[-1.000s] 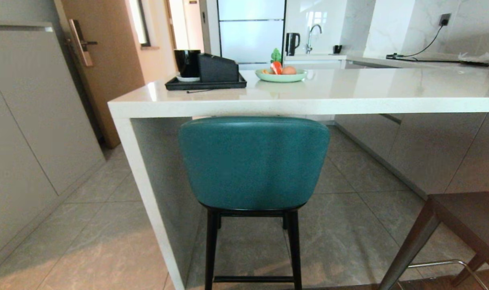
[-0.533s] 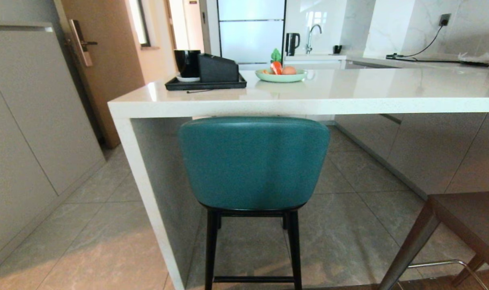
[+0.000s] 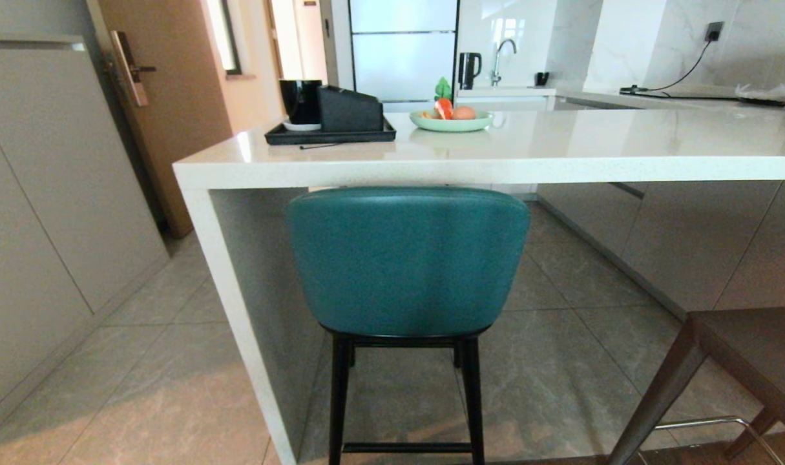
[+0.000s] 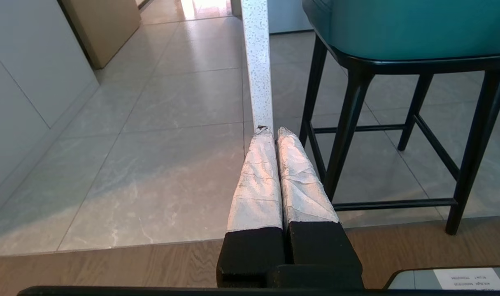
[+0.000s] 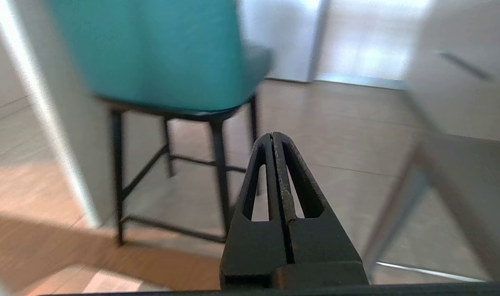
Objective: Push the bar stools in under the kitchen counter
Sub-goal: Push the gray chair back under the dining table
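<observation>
Two stools, roughly half done by the look of it. Teal stool [image 3: 408, 265] sits centre frame in the head view, back just below the kitchen counter [image 3: 495, 169] edge, close beside the white slab leg; looks tucked in. Grey stool [image 3: 751, 361] is at lower right of the frame, well out from the counter, not yet pushed. Neither arm shows in the head view. Left gripper [image 4: 274, 132] clenched, empty, low over the floor near the slab leg. Right gripper [image 5: 273, 136] clenched, empty, between both stools. Remaining: push the grey one in.
</observation>
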Motion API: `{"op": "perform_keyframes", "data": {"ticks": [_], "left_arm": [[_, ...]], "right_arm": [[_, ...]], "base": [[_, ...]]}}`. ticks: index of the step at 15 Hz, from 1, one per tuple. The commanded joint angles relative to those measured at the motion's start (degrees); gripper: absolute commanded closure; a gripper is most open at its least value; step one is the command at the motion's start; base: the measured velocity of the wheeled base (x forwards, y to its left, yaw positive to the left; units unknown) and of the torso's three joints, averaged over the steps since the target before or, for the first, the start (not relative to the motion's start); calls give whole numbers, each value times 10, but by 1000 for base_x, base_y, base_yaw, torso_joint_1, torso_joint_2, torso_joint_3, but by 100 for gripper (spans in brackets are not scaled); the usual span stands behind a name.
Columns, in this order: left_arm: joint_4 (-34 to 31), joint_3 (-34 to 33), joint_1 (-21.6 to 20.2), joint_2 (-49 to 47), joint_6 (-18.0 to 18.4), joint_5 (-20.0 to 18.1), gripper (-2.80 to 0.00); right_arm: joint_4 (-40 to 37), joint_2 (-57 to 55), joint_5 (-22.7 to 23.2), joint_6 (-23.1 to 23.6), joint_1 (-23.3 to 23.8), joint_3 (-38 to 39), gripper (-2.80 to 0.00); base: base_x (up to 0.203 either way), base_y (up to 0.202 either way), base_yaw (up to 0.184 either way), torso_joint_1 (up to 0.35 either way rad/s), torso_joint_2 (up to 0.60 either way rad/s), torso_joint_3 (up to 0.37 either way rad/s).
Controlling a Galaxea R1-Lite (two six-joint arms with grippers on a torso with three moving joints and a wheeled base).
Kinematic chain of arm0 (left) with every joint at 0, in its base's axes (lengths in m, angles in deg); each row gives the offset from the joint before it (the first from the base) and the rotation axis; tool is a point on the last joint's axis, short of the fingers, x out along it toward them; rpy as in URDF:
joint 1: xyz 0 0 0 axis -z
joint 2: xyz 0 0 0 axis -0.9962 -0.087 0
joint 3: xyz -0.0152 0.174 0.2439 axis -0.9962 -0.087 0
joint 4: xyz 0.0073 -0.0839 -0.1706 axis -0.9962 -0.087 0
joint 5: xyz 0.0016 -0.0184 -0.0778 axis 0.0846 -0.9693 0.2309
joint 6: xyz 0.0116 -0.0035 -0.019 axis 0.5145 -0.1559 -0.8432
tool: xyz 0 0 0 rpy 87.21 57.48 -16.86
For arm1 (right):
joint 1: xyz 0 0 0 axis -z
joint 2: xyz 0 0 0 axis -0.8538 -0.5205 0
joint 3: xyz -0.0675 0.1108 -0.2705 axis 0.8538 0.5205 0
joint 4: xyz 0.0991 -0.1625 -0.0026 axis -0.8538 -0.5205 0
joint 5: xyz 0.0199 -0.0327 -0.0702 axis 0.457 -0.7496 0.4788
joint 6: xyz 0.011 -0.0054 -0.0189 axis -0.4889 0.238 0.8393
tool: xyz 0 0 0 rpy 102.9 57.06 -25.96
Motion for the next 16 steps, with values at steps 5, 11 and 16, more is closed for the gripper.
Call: {"op": "perform_keyframes", "data": {"ticks": [5,11,16], "left_arm": [[-4,1,1,-1,1,0,0],[-3,1,1,-1,-1,0,0],[-3,1,2,-1,-10,1,0]], "right_arm": [[7,0,-7,12,0,68,0],[59,0,-168,-29,1,111,0],[64,0,-159,-25,0,120,0]], "base": [[0,0,0,0,0,0],[0,0,0,0,0,0],[0,0,0,0,0,0]]}}
